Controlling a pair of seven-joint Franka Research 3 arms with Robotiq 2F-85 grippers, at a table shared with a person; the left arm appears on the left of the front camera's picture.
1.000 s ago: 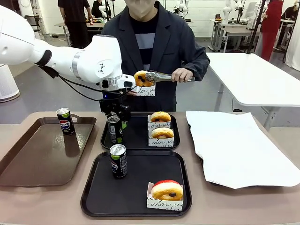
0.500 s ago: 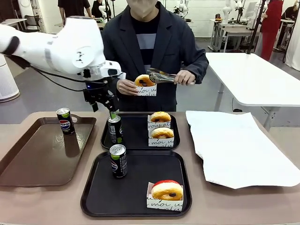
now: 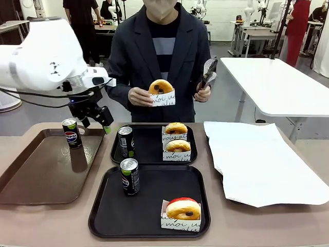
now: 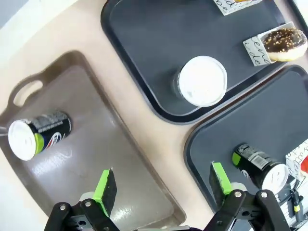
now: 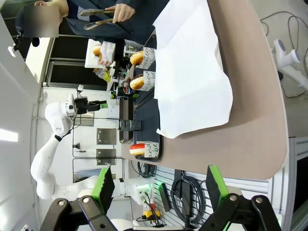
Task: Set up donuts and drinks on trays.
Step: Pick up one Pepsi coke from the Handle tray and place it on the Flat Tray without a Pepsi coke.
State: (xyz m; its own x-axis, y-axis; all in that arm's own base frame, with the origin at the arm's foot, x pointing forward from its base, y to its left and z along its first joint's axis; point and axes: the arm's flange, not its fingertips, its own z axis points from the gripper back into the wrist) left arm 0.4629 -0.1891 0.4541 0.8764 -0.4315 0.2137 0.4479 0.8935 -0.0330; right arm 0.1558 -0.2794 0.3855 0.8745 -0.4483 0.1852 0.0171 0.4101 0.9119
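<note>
Three cans [image 3: 129,176]; four donuts [image 3: 183,209]; two black trays [image 3: 103,216]; one brown tray [image 3: 31,185]; one tongs [image 3: 207,72]

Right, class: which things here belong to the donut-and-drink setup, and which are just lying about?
Job: black trays; brown tray; cans; donuts.
Lying about: white paper; tongs.
</note>
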